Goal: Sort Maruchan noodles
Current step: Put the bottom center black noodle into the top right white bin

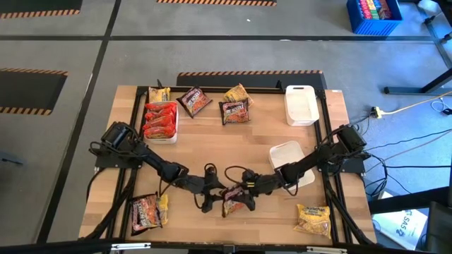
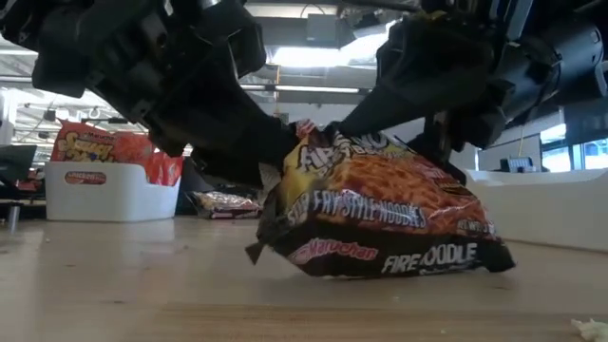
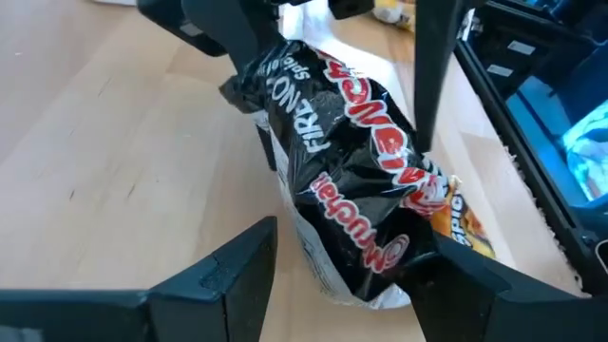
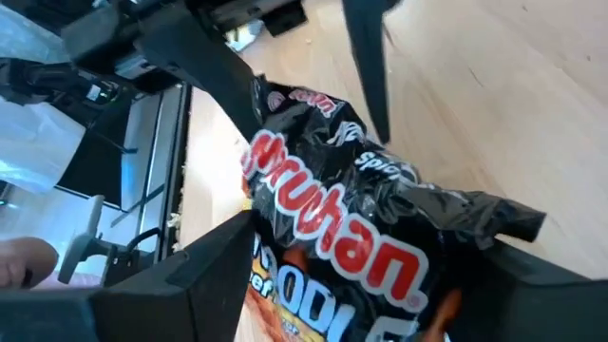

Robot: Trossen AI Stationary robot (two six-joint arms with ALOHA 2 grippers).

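Observation:
A dark brown-black Maruchan packet (image 1: 233, 204) stands tilted near the middle of the table's near side, its printed face (image 2: 380, 218) toward the near edge. Both grippers meet at it. My right gripper (image 1: 247, 189) comes from the right and is shut on it (image 4: 375, 249). My left gripper (image 1: 209, 190) comes from the left. It is open, with its fingers on either side of the packet's other end (image 3: 351, 252). Whether they touch it does not show. My right gripper pinches the crumpled dark packet between its two fingers, one finger (image 4: 223, 261) at each side edge of the packet's right-hand end (image 4: 285, 218). It comes slanting down from the table's right. The packet is tilted, with its lower edge (image 2: 380, 271) on the table.
A white tray (image 1: 176, 127) at the far left holds red packets. Loose packets (image 1: 194, 101) (image 1: 234, 111) lie along the far edge. White trays (image 1: 286, 152) sit at the far right (image 1: 300, 104) and under my right arm. A dark packet (image 1: 145, 212) lies near left, a yellow one (image 1: 313, 219) near right.

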